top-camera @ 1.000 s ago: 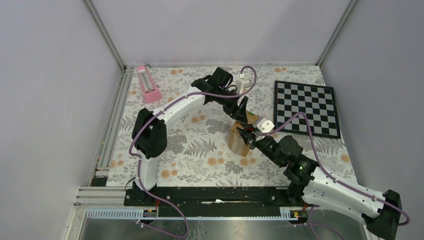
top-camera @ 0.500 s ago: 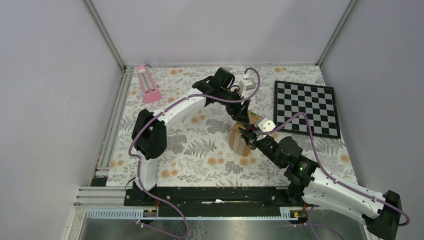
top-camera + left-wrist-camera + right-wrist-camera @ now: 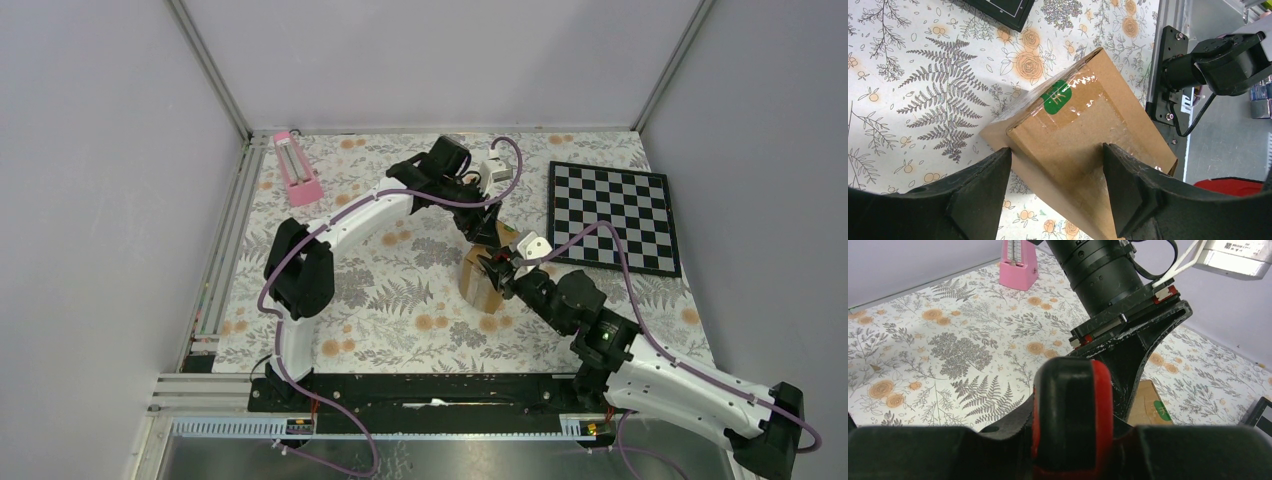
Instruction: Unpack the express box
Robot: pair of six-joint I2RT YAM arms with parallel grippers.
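The express box [image 3: 478, 286], a brown carton, stands mid-table between both grippers. In the left wrist view it [image 3: 1083, 135] shows a taped face with a green sticker [image 3: 1056, 97]. My left gripper [image 3: 487, 236] is open just above the box's far end; the left fingertip [image 3: 983, 192] is at the box's corner and the right fingertip [image 3: 1128, 187] is over the taped face. My right gripper [image 3: 497, 268] is at the box's near top edge, shut on a red-and-black tool [image 3: 1073, 400]. From the right wrist only a corner of the box [image 3: 1149, 405] shows, behind the left gripper's finger [image 3: 1130, 365].
A black-and-white chessboard [image 3: 612, 215] lies to the right of the box; its corner shows in the left wrist view [image 3: 998, 10]. A pink metronome-like object [image 3: 297, 170] stands at the back left, also in the right wrist view [image 3: 1018, 262]. Grey walls enclose the floral table [image 3: 380, 290].
My left gripper has shifted slightly right over the box's far end. The box has turned a little. The right gripper has edged slightly with the tool.
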